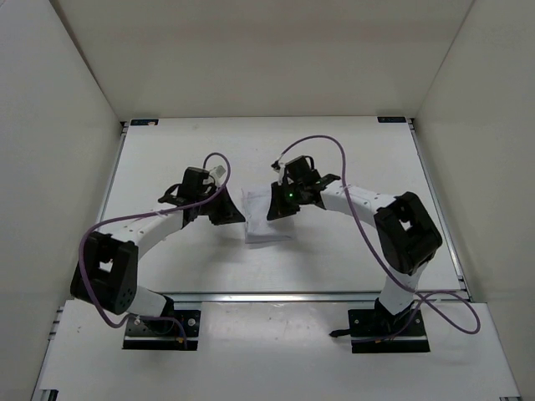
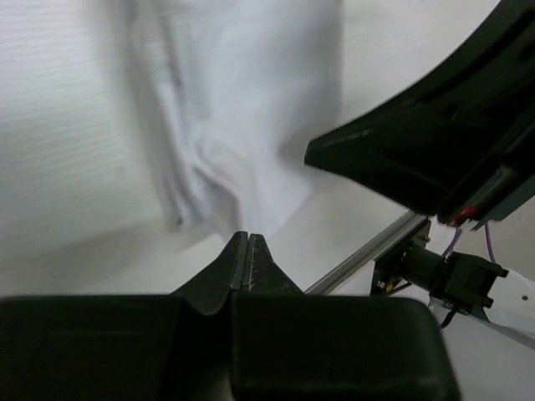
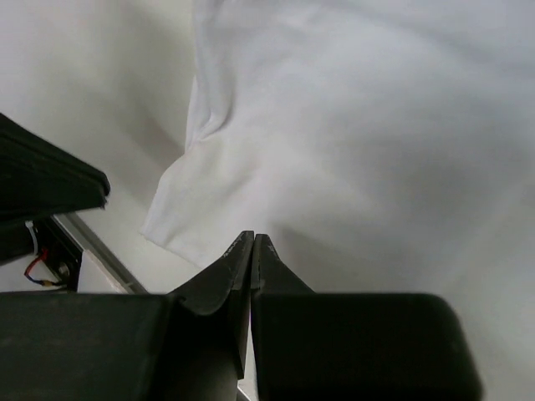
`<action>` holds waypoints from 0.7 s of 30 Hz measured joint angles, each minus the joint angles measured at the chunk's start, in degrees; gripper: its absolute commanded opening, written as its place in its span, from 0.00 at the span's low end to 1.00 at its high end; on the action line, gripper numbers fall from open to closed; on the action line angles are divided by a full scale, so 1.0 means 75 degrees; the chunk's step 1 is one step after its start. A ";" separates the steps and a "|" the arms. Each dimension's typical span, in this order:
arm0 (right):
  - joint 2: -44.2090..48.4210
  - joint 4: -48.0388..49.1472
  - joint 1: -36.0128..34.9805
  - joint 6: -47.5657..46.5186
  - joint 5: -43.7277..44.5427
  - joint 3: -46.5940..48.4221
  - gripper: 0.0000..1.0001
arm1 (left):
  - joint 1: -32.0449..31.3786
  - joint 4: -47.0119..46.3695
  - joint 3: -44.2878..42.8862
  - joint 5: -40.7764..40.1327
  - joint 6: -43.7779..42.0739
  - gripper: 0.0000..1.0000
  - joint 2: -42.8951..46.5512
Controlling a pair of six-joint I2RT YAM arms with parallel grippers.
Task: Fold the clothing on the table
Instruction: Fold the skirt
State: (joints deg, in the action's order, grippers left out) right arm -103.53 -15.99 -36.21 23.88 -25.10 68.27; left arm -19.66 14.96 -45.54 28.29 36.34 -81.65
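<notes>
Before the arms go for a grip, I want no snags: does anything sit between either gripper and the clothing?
Nothing visible does. The left gripper, shut, points at the clothing across bare table; the right gripper, also shut, hangs directly over it. The right arm's black housing sits off to the side.

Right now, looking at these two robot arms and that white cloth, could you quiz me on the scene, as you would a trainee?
1. True or false: the left gripper and the right gripper both have their jaws shut.
2. Where is the white clothing? A: lying on the table between the two arms. B: hanging over the metal rail. C: piled on an arm's base.
3. What colour are the cables running along the arms?
Key: 1 true; 2 A; 3 purple.
</notes>
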 measured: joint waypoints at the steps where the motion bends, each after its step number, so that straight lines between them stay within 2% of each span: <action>1: 0.0137 -0.0052 0.0146 -0.0044 0.0041 0.0000 0.00 | -0.0122 -0.0015 -0.0125 0.0047 0.0000 0.00 -0.0061; 9: 0.0781 -0.0015 0.1274 -0.0542 0.0140 -0.0329 0.00 | -0.0965 -0.0606 -0.0259 0.0149 0.0321 0.00 -0.0251; 15: 0.0478 0.0023 0.1218 -0.0624 -0.0085 -0.0726 0.00 | -0.1096 -0.1725 0.0504 0.0061 0.0848 0.00 -0.0726; 21: 0.0085 0.0178 0.1215 -0.0723 -0.0291 -0.0688 0.00 | -0.1087 -0.1821 0.0781 -0.0210 0.1000 0.00 -0.1358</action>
State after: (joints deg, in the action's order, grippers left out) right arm -102.89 -14.66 -27.09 18.46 -27.29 63.11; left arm -27.81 1.30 -39.68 26.72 43.83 -91.83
